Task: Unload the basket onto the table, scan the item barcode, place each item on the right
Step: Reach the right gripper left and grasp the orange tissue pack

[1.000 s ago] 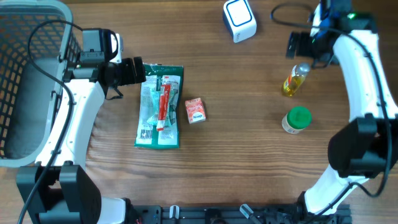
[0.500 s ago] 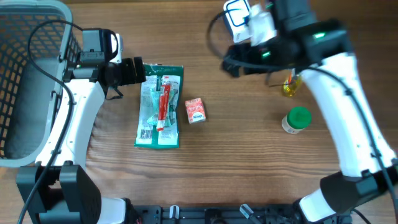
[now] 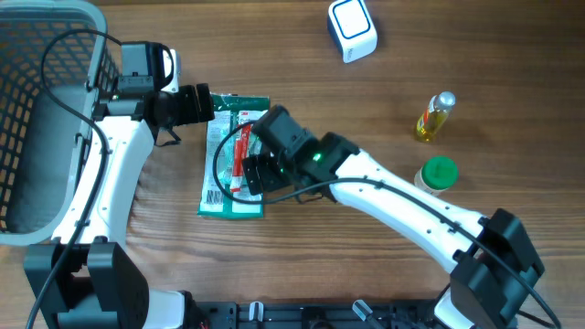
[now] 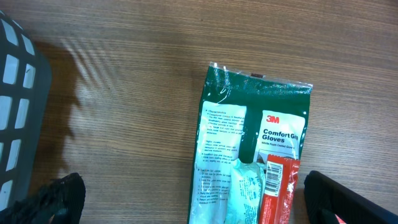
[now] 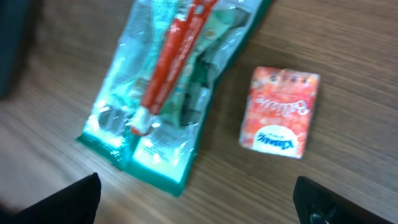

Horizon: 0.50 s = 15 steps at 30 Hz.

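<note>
- Right wrist view is showing the right gripper (image 5: 196, 186) hovering above the wooden surface (image 5: 348, 50), its fingers (image 5: 62, 202) standing wide apart and holding nothing.
- Below those fingers, the glove pack (image 5: 168, 81) is lying flat. A small orange packet (image 5: 281, 112) is lying just beside it, not touching it. Fine print is blurring in this view.
- Left wrist view is showing the left gripper (image 4: 194, 186) also spreading its fingers (image 4: 53, 202) wide and gripping nothing. The green top edge of the glove pack is lying ahead of them, nearer the right finger.
- Overhead view is showing the glove pack lying left of centre, its long side running near to far. A barcode-like patch (image 3: 213, 194) is showing at its near left corner.
- The right gripper is hanging over the pack's right edge. The left gripper is sitting just beside the pack's far left corner. Contact cannot be confirmed for either.
- A green-capped jar (image 3: 437, 175) is standing on the right side. A yellow bottle (image 3: 435, 117) is standing just beyond it. Both are well apart from the pack.
- A grey mesh basket (image 3: 46, 119) is occupying the far left corner, beside the left arm.
- A white and blue scanner unit (image 3: 353, 29) is sitting at the far edge, well apart from the glove pack.
</note>
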Motion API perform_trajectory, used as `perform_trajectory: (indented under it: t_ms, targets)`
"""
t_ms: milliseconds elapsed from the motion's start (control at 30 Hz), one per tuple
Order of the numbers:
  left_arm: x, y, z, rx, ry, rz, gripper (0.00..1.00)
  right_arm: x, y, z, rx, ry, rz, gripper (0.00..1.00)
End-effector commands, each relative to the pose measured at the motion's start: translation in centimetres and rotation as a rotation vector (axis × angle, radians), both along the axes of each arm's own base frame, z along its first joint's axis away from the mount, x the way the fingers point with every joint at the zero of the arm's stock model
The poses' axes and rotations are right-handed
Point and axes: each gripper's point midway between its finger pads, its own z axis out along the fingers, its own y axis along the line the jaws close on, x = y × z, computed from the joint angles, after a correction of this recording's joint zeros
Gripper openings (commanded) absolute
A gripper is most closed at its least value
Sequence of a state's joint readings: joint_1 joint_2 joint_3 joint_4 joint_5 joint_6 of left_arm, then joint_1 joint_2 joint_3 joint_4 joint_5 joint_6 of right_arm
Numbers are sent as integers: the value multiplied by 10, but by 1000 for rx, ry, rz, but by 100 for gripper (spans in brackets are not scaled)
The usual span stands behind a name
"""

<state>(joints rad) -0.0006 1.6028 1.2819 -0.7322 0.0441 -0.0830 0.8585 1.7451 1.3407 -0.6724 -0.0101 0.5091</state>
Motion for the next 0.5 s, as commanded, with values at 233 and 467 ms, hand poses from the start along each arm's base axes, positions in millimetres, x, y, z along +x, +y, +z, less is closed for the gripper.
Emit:
perform_trajectory:
  t_ms: [233,467]
  targets:
    - [2,0,4,1,-14,-15,100,18,-17,-22,-56,-85,-87,64]
    - [2,0,4,1,-14,-15,100,22,-23,-61,-116,-27,-127,61]
